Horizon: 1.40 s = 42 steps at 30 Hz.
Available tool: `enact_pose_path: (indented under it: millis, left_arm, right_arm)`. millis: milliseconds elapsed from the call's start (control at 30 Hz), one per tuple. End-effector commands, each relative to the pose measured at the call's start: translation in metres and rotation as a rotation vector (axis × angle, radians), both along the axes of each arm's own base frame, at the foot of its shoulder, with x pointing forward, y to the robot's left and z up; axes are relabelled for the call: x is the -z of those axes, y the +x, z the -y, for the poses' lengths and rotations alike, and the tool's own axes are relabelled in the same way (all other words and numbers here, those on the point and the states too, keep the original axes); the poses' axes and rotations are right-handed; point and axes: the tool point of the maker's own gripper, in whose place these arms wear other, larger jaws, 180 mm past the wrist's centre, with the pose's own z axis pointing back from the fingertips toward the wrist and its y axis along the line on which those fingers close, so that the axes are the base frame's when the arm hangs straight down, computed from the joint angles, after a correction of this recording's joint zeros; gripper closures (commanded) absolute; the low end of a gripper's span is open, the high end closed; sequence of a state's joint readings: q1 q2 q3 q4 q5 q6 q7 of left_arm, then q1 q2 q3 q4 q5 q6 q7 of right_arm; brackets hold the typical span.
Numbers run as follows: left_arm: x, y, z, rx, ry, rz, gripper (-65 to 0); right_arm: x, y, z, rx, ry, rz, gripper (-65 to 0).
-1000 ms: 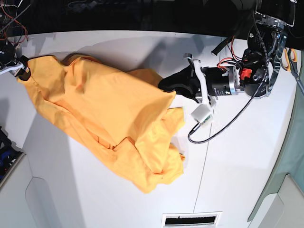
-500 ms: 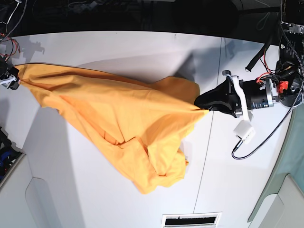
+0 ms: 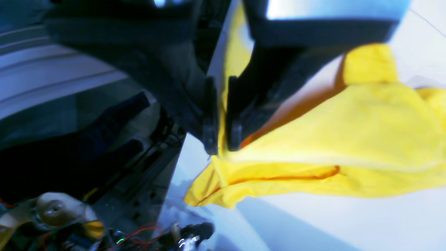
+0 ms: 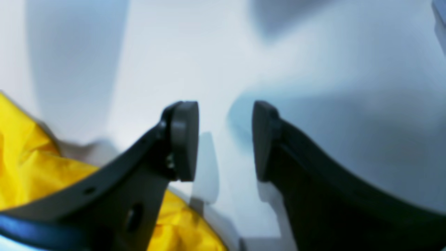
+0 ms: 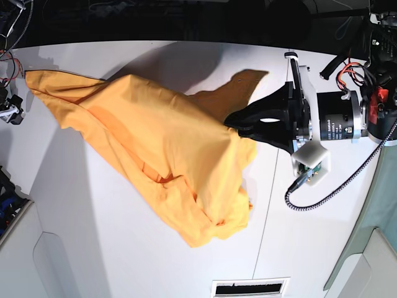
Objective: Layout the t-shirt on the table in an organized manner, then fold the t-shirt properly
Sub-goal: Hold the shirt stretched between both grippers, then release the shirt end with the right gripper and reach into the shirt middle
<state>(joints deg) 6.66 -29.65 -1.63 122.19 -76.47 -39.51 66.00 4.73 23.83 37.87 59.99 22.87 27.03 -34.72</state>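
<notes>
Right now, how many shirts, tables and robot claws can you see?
Shirts: 1, the orange-yellow t-shirt
Tables: 1, the white table
Claws: 2, the left claw nipping the t-shirt's cloth, and the right claw open with nothing in it
Total: 4

Left end effector (image 3: 219, 143) nearly closed; right end effector (image 4: 224, 141) gapes, empty.

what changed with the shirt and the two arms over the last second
The right gripper has moved away from the t-shirt corner and still stands open over the table. The left gripper, still pinching the cloth, pulled out toward its side, then came back in. The shirt's bunched lower part stayed roughly put.
</notes>
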Motion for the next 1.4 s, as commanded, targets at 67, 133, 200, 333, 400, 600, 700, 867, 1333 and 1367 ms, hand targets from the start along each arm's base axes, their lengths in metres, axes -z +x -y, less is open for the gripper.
enact_pose_path:
  millis: [67,133,200,333,400,600,700,867,1333,1367]
  left_arm:
    - [0.001,0.012,-0.008,-0.041,0.008,0.028,-7.3]
    - [0.019,0.027,-0.022,-0.114,0.033,-0.001,-7.3]
    - [0.048,0.042,-0.042,-0.202,0.056,-0.064,-7.3]
    - [0.112,0.062,-0.088,-0.403,0.036,-0.228,-11.0]
    - [0.14,0.069,-0.11,-0.514,0.002,-0.281,-18.6]
    - [0.196,0.074,-0.142,-0.676,0.023,-0.366,-27.5]
    - [0.196,0.068,-0.143,-0.641,0.063,-0.41,-27.5]
    - [0.161,0.064,-0.128,-0.538,0.033,-0.414,-27.5]
    - [0.147,0.023,-0.101,-0.425,0.099,-0.349,-27.5]
    - [0.148,0.023,-0.101,-0.426,0.104,-0.348,-27.5]
  right_arm:
    - [-0.018,0.012,0.012,0.008,-0.018,0.056,-25.4]
    - [-0.021,0.015,0.009,0.016,0.008,0.077,-25.4]
    - [-0.022,0.017,0.006,0.022,0.031,0.093,-25.4]
    - [-0.019,0.017,0.001,0.023,0.047,0.096,-25.4]
    - [-0.017,0.018,-0.004,0.024,0.059,0.098,-25.4]
    - [-0.019,0.023,-0.018,0.016,0.117,0.138,-25.4]
    - [-0.028,0.031,-0.023,-0.004,0.144,0.182,-25.4]
    - [-0.045,0.047,-0.03,-0.017,0.186,0.231,-25.4]
    - [-0.062,0.119,-0.13,-0.259,0.231,0.269,-3.5]
    - [-0.062,0.125,-0.144,-0.299,0.216,0.266,-3.6]
